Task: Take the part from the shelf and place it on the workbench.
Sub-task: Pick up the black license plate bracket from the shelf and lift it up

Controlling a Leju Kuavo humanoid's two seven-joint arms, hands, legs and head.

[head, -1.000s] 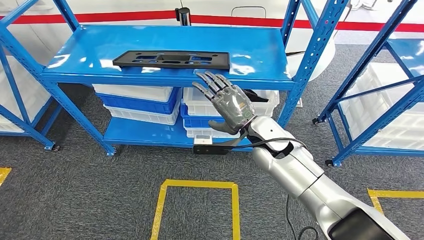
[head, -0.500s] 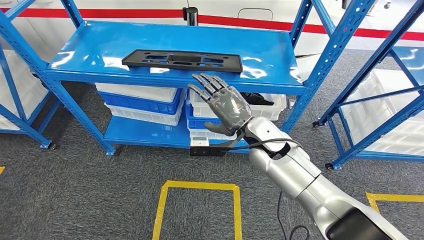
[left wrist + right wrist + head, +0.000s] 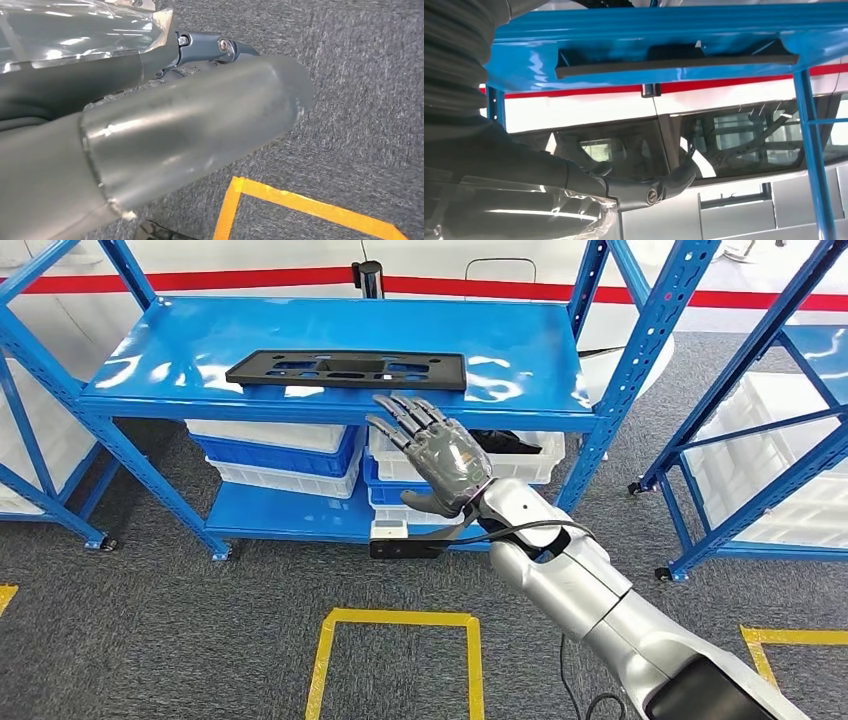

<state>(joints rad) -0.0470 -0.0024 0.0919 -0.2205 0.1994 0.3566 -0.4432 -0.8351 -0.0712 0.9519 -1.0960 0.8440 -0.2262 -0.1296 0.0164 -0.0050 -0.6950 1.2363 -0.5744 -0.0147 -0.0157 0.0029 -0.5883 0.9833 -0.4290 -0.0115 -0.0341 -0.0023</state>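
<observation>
Left robot hand (image 3: 150, 125) perhaps blurred, its fingers hidden from view.

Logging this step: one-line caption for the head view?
Right hand, fingers spread, raised just short of the black part lying on the blue shelf.

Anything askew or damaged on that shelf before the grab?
Nothing stands out. The black part lies flat on the blue shelf, near its front edge, looking intact. The right hand is open just below the shelf edge, not touching it.
</observation>
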